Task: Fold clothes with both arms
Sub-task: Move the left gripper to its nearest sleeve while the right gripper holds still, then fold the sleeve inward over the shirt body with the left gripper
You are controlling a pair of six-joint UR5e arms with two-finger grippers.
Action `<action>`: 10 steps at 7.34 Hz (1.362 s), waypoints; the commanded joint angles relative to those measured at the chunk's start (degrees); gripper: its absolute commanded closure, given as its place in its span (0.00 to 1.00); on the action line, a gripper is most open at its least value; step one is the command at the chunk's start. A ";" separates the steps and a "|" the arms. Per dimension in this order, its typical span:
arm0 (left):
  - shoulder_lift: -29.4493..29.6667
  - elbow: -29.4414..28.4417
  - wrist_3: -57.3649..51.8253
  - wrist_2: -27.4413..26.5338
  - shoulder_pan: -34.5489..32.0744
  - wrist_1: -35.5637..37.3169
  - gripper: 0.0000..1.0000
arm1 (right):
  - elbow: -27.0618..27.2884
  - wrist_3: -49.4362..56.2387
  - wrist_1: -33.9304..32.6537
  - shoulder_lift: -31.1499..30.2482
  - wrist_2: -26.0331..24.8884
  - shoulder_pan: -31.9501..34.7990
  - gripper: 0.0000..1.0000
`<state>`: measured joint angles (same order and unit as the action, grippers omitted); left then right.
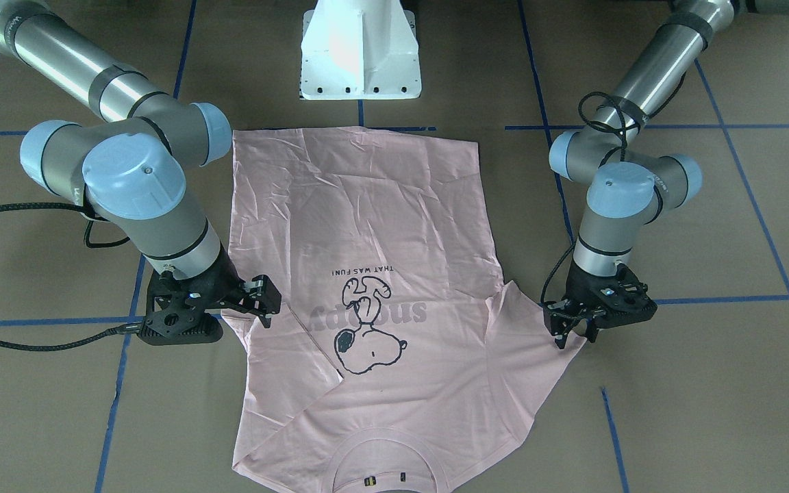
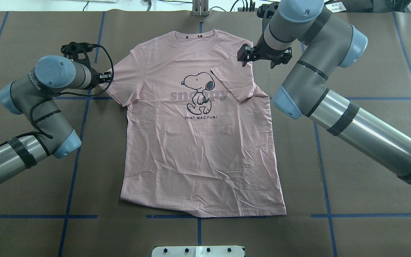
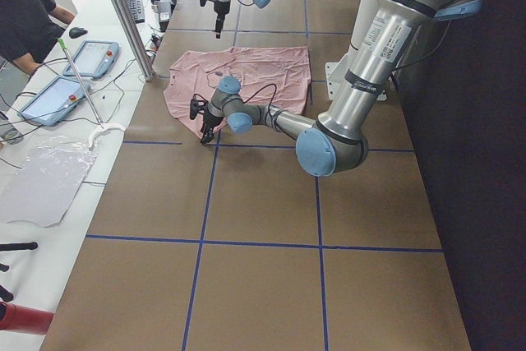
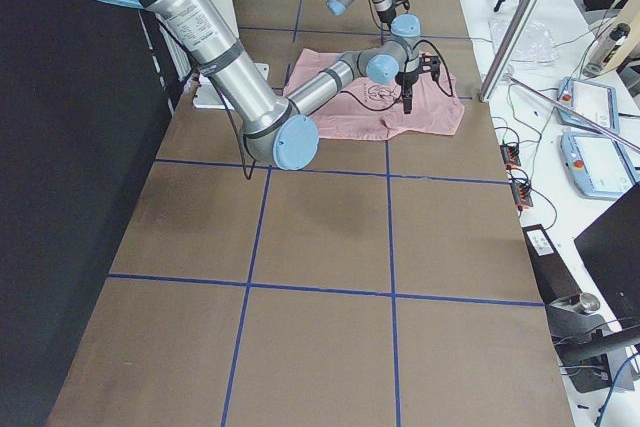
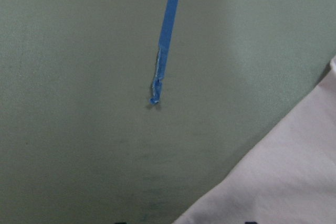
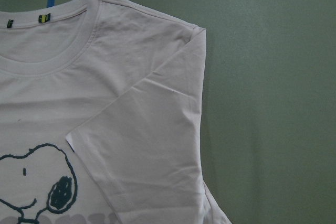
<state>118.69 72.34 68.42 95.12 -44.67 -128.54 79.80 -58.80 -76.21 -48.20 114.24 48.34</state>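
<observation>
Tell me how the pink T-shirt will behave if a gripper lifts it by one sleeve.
Probably floppy: the T-shirt lies flat with creases all over its body, so it should drape and sag. Likely light, since the folded-in sleeve lies thin on the chest. Pushed, it would probably bunch, given those creases, rather than slide in one piece.

Pink T-shirt (image 2: 198, 160): flat on the tabletop (image 2: 351, 200), dog print up, wrinkled. Folded sleeve (image 2: 234, 84), on my right, is turned in over the chest. My left tool (image 2: 105, 76), fingers apart, is at the spread sleeve (image 2: 123, 82); my right tool (image 1: 268, 305) hangs above the folded one.
</observation>
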 commanded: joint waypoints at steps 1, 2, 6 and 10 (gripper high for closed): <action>0.22 0.26 -1.27 0.07 0.03 -0.31 1.00 | -0.09 0.01 0.01 -0.05 -0.07 0.00 0.00; 0.83 0.26 -1.36 0.07 -0.06 -0.31 1.00 | -0.09 0.01 0.01 -0.14 -0.07 0.00 0.00; 2.50 7.69 -1.10 0.77 -0.15 6.41 1.00 | -0.26 0.18 0.10 -1.02 -0.16 -0.08 0.00; 16.17 3.05 10.40 0.69 2.22 15.61 1.00 | -0.09 0.18 0.10 -1.02 0.10 0.18 0.00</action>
<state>129.37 80.66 74.97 95.90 -43.34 -113.11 79.57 -58.63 -76.11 -49.16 114.17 48.35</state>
